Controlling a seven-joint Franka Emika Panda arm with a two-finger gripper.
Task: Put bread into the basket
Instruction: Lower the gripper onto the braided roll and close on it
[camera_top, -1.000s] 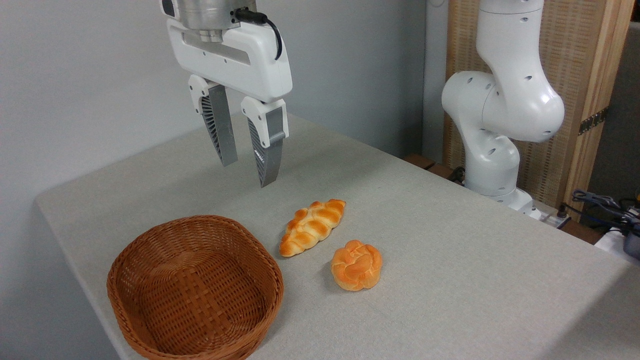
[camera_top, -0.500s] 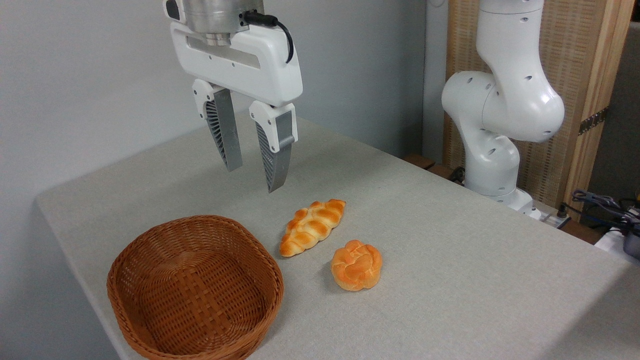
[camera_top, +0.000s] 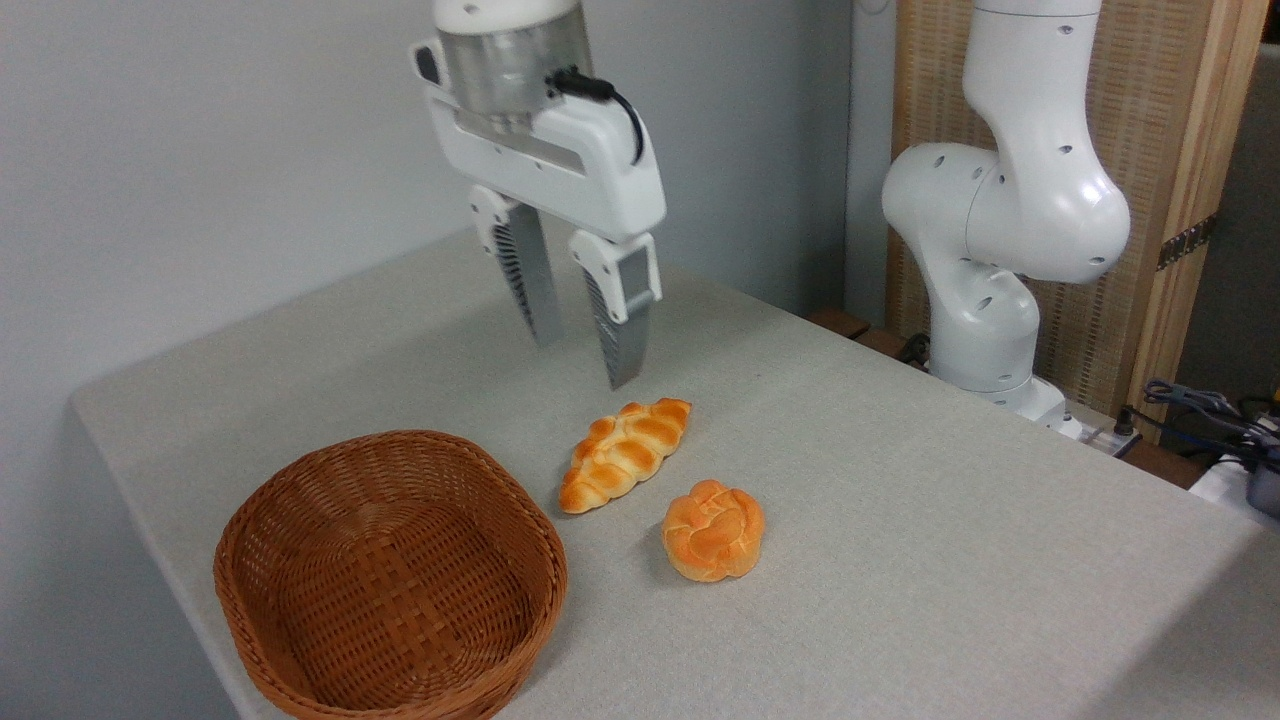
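Hovering over the table, fingers apart

Hanging above the grey table (camera_top: 900, 520), my gripper (camera_top: 585, 360) points its two ribbed fingers (camera_top: 620, 330) downward with a clear gap between them and nothing held. The fingertips sit in the air above and just behind the far end of the bread (camera_top: 625, 453), not touching it. That braided loaf lies flat on the table, slanted, its near end pointing toward the basket (camera_top: 390, 575). The basket stands close to the table's front-left corner, just beside the loaf but apart from it, its woven bottom bare. A small round knotted bun (camera_top: 713, 529) rests near the loaf, to its right and closer to the camera.
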